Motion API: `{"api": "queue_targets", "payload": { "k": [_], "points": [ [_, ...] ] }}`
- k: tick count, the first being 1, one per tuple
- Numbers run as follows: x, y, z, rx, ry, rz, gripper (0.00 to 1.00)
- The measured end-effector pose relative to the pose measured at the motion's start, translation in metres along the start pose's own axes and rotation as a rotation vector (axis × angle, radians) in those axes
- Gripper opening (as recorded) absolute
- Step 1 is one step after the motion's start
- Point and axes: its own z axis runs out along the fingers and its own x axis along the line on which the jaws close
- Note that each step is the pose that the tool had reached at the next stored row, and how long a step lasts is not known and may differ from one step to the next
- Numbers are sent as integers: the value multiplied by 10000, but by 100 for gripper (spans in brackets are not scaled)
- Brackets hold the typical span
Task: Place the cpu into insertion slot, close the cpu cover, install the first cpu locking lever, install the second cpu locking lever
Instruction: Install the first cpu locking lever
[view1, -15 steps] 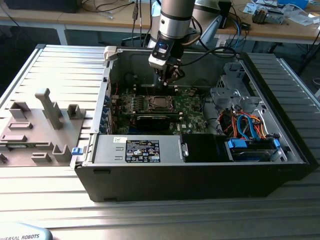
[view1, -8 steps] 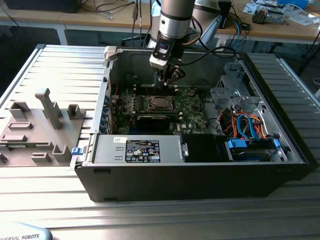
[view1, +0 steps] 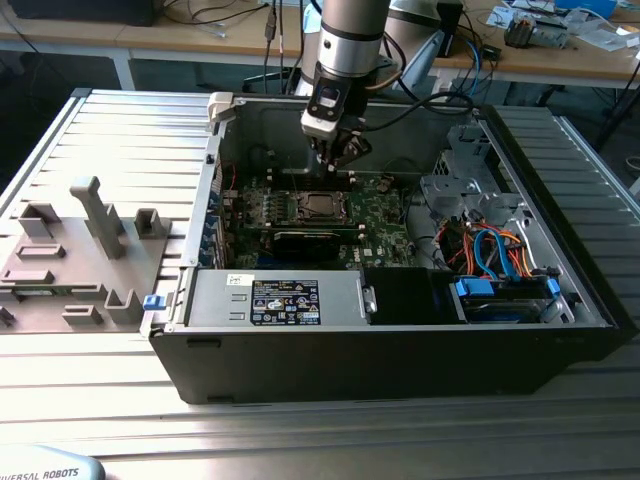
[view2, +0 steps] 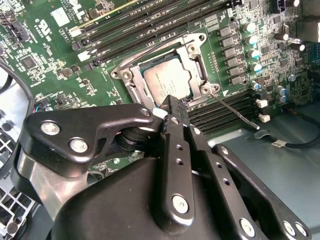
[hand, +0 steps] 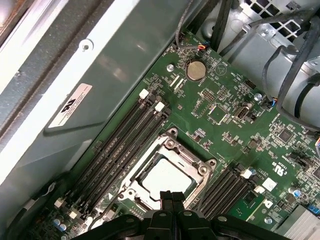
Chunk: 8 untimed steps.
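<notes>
Fixture tray: you are seeing a grey holder plate lying on the desk, right beside the computer case, at the exterior view's left.

Cpu: it is already sitting in the insertion slot, silvery top facing up; in the first wrist view the cpu is lying flat inside the frame.

Cpu cover: it is lying down around the chip, so the first two steps are looking done.

Pincer: its fingertips are pressed together with nothing visible between them, hovering just beside the cover's near edge; in the exterior view the pincer is hanging just above the socket.

Locking lever: a thin metal rod is running outward from a corner of the cover, and you are working at the lever stage, by my judgement.

Next move: it is calling for the closed tips to catch the thin rod squarely and press it down and sideways under its catch without skidding onto the motherboard.
</notes>
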Motion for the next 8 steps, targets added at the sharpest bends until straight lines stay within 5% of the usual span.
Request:
{"api": "queue_targets", "payload": {
  "k": [8],
  "points": [
    [0,0,0,4,-24,-320,11]
  ]
}}
